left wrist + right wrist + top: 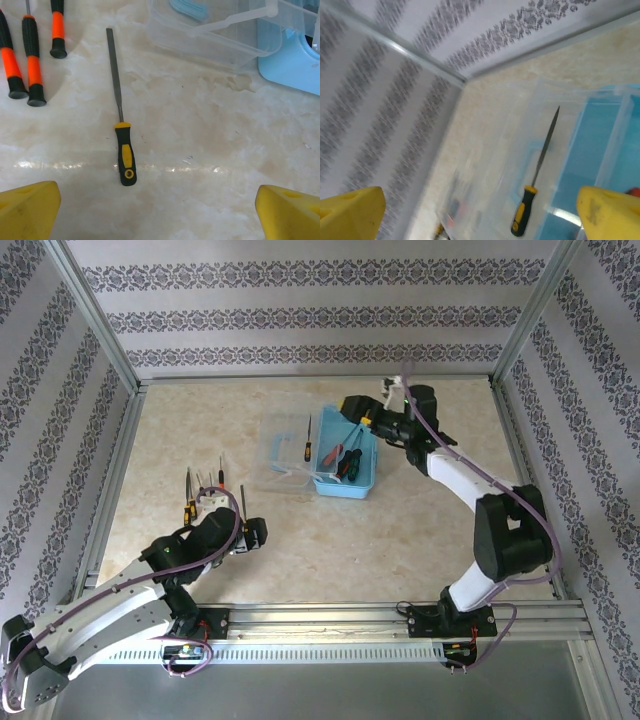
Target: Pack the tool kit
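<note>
L gripper (159,210) near-left, fingers spread wide, over a file (122,127) lying on table (400,530); screwdrivers (30,60) to its left. Center: clear tray (285,455) w/ 2nd file (308,440). Blue box (345,490) just right, tools inside. R gripper (480,212) above, fingers spread.

We count four files: three files (125,150) on the table at eight o'clock, one file (535,172) in the single clear tray (280,468). Three orange-handled screwdrivers (31,60). One blue box (340,492); we cannot count the tools (345,462) inside it.
</note>
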`<move>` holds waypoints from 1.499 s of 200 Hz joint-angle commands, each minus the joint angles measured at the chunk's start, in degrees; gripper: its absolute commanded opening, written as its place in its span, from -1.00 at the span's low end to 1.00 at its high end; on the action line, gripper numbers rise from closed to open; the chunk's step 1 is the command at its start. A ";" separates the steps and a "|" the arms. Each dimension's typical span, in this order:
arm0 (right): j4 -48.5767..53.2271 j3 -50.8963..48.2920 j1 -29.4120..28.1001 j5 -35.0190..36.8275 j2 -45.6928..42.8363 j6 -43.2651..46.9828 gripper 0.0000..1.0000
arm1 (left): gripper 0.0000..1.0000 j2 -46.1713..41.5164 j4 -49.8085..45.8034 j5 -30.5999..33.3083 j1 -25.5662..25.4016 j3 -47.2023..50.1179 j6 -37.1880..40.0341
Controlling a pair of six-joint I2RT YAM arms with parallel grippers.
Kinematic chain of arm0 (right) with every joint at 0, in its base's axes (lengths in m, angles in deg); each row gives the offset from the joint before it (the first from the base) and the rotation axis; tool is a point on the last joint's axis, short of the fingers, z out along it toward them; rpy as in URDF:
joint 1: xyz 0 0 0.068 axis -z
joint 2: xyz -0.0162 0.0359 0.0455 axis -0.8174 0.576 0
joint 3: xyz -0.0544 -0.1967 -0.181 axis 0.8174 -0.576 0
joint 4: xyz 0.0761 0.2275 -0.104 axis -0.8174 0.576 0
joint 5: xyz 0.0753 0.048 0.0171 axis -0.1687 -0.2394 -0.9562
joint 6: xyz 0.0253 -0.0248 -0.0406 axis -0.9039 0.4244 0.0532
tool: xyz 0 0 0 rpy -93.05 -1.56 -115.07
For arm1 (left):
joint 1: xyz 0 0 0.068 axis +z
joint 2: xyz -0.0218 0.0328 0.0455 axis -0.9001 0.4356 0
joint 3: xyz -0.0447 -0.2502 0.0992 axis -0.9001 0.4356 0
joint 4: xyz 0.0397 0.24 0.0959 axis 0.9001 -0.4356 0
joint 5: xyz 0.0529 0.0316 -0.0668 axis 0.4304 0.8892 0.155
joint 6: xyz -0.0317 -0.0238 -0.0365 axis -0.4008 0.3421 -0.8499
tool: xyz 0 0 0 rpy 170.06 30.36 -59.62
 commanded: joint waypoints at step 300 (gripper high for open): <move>5.30 -25.38 -16.27 38.73 -19.41 14.34 0.01 | 0.15 35.03 4.54 -9.85 13.40 -12.27 7.79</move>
